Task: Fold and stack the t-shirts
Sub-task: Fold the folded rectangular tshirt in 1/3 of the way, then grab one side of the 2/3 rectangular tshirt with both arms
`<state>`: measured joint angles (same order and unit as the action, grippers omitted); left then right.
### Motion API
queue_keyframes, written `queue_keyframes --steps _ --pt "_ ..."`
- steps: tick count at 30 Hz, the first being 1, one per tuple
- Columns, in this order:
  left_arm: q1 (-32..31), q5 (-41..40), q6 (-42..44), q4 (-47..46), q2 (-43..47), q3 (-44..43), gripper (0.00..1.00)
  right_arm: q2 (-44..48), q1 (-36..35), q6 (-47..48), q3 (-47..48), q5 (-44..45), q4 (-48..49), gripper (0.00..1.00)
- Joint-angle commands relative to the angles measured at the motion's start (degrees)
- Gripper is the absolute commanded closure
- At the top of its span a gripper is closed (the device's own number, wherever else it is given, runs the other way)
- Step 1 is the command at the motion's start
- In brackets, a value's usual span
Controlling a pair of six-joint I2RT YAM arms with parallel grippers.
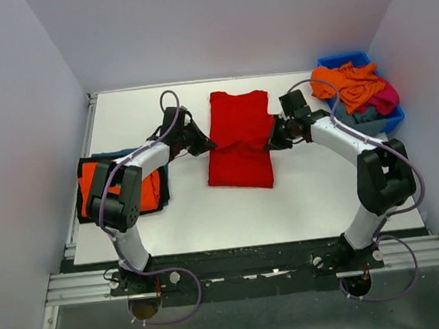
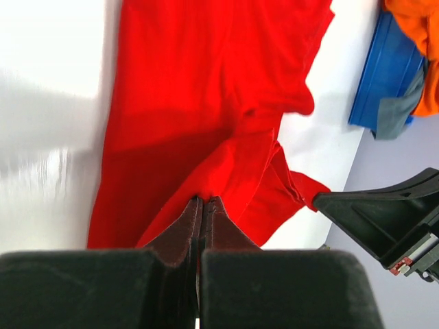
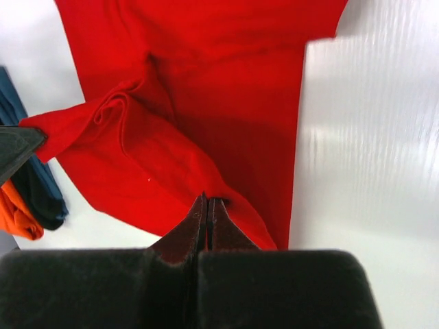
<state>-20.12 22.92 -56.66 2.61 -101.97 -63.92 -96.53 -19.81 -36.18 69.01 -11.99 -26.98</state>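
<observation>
The large red t-shirt lies lengthwise at the middle of the table, its lower half partly doubled over. My left gripper is shut on its left edge; the left wrist view shows the red cloth pinched at my shut fingertips. My right gripper is shut on its right edge; the right wrist view shows the cloth pinched at my fingertips. A folded orange t-shirt lies on a dark folded one at the left. Orange, magenta and teal-grey shirts fill the bin.
The blue plastic bin stands at the back right corner; it also shows in the left wrist view. The folded stack sits near the table's left edge. White walls close in the table on three sides.
</observation>
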Motion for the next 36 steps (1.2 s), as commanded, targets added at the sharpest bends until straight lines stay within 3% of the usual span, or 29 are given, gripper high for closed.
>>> queue_keyframes --steps 1,13,14,15,16,17,20,24,27,36 --pt "0.6 -1.4 -0.6 -1.6 -5.3 -6.2 1.0 -5.1 2.1 1.9 5.8 -2.1 -0.1 0.99" --pt "1.7 -3.4 -0.4 -0.2 -13.4 -14.6 0.97 -15.6 5.7 3.1 14.3 -3.8 -0.8 0.98" --pt "1.8 -3.0 -0.4 -0.4 -14.4 -15.3 0.77 -16.7 5.8 3.2 15.4 -3.7 -0.9 0.86" --pt "1.8 -2.6 -0.1 -0.6 -15.2 -15.9 0.54 -17.5 6.1 3.3 17.1 -3.0 -1.8 0.52" --pt "1.9 -2.9 0.7 0.6 -15.7 -17.1 0.44 -17.7 6.1 3.5 17.6 -2.2 -2.5 0.28" --pt "1.8 -3.7 1.6 1.9 -15.8 -17.8 0.35 -17.0 6.2 3.7 17.0 -1.6 -2.6 0.17" --pt "1.8 -6.5 4.7 4.1 -13.0 -16.0 0.24 -11.4 6.1 4.5 10.5 -1.9 0.9 0.17" --pt "1.2 -9.3 8.4 6.2 -6.6 -9.5 0.23 -3.4 6.1 4.7 -0.8 -2.4 5.0 0.3" --pt "0.1 -9.8 9.8 6.6 -2.3 -2.8 0.27 0.8 5.8 4.8 -9.3 -7.8 9.5 0.42" --pt "-1.8 -8.0 10.1 5.7 3.4 8.9 0.37 4.0 3.9 4.5 -19.8 -13.2 13.3 0.47"
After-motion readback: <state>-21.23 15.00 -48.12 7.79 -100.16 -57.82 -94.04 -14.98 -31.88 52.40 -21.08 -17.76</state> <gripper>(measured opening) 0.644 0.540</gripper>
